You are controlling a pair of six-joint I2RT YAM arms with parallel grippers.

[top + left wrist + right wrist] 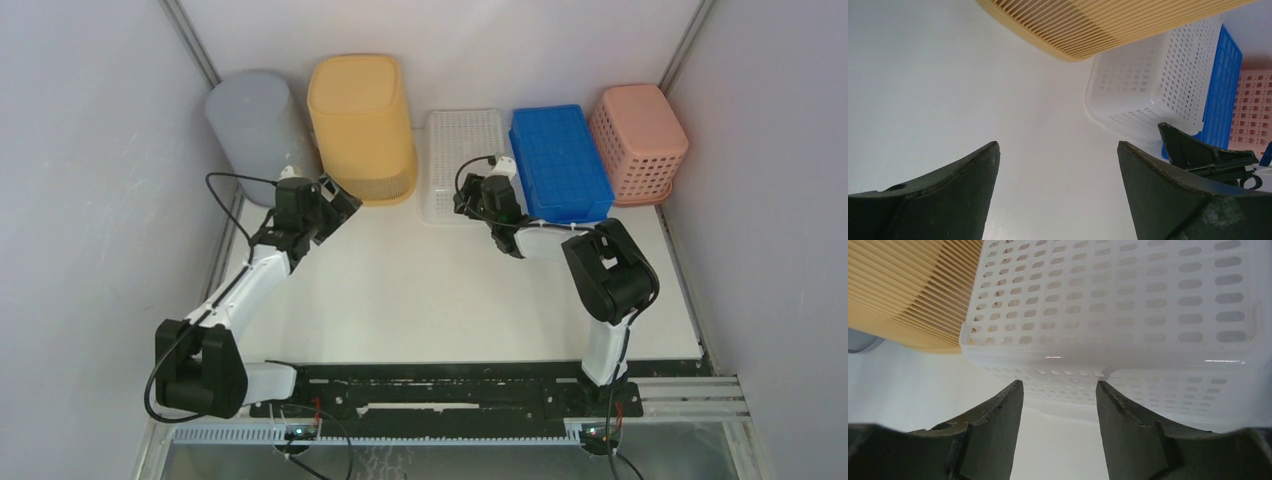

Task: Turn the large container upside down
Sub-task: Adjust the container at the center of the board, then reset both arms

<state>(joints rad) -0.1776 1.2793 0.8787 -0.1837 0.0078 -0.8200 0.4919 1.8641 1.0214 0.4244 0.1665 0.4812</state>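
The large yellow basket (360, 125) stands closed side up at the back of the table (420, 290), just ahead of the left gripper (1058, 147). That gripper has its jaws spread wide with nothing between them and is not touching the basket. The right gripper (1059, 385) is partly spread and empty. It faces the near edge of the white perforated basket (462, 160), with the yellow basket off to its left.

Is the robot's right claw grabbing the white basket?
No, the right gripper is open with nothing between its fingers, and the white basket sits just ahead of their tips.
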